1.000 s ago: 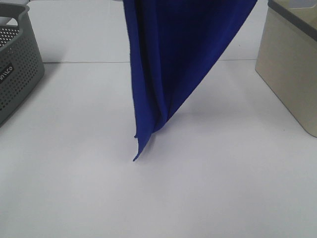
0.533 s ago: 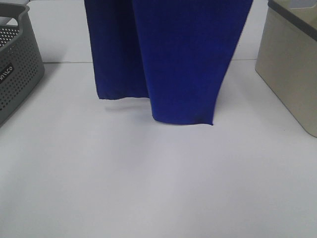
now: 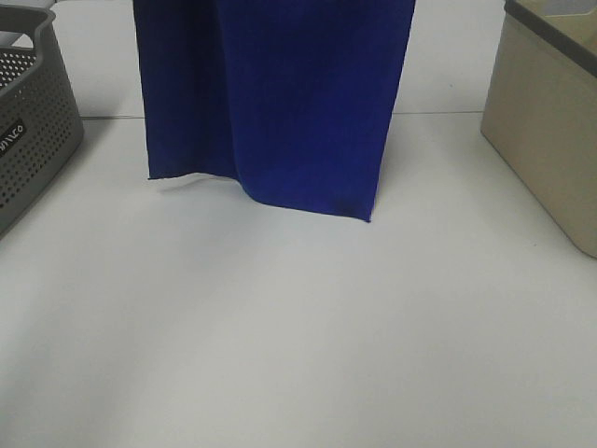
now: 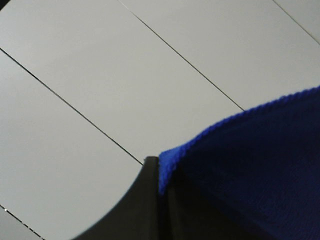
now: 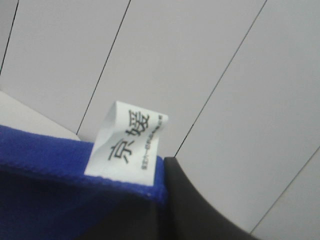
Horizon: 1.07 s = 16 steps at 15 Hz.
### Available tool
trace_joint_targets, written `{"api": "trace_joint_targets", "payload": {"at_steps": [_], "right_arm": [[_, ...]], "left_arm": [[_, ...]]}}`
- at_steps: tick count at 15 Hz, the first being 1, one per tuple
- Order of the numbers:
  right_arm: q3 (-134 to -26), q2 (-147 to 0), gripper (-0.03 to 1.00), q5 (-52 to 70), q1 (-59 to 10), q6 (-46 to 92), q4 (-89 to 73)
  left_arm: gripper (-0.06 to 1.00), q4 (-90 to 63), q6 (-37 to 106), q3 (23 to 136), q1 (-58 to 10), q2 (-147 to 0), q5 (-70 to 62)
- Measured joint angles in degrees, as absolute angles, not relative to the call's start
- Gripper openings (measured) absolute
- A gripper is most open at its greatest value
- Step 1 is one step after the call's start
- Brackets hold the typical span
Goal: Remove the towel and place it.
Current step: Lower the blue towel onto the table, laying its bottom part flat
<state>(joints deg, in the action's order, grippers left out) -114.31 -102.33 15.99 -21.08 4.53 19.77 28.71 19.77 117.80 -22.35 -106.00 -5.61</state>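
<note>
Left gripper point(image 4: 162, 184) and right gripper point(image 5: 161, 192) each clamp a towel point(image 3: 270, 103) corner

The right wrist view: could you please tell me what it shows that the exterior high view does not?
Only the right wrist view shows the white tag with printed characters on the edge of the towel, beside the right gripper shut on that edge. Only the exterior high view shows the gray basket, the beige bin, the table and the towel's hanging lower hem. Both show the blue towel.

The towel point(image 3: 280, 103) is cut off at 12 o'clock, grey basket point(image 3: 37, 131) at 10, beige bin point(image 3: 550, 131) at 2.
</note>
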Motion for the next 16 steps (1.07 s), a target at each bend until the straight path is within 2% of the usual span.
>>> {"api": "trace_joint_targets", "payload": {"at_steps": [2, 4, 6, 9, 12, 16], "right_arm": [[-124.73, -110.29, 0.02, 13.35, -21.08, 4.53, 19.65], [-131.38, -115.28, 0.02, 9.91, -20.51, 4.41, 18.11], [-135.91, -119.35, 0.02, 7.33, -19.14, 4.41, 15.53], [-136.99, -121.24, 0.02, 6.30, -18.16, 4.35, 13.98], [-137.17, -122.27, 0.02, 10.89, -17.59, 4.35, 12.03], [-137.17, -121.07, 0.02, 35.41, -17.42, 4.87, 1.03]], "left_arm": [[0.00, 26.93, 19.54, 117.80, -18.33, -110.41, 7.73], [0.00, 25.38, 19.42, 119.63, -16.50, -114.13, 15.13], [0.00, 25.15, 19.42, 126.11, -15.41, -119.06, 16.62], [0.00, 24.69, 19.19, 135.33, -15.13, -124.85, 15.47], [0.00, 24.41, 14.67, 137.62, -15.81, -127.37, 5.67], [0.00, 23.32, 13.64, 137.62, -21.89, -125.31, -28.93]]}}
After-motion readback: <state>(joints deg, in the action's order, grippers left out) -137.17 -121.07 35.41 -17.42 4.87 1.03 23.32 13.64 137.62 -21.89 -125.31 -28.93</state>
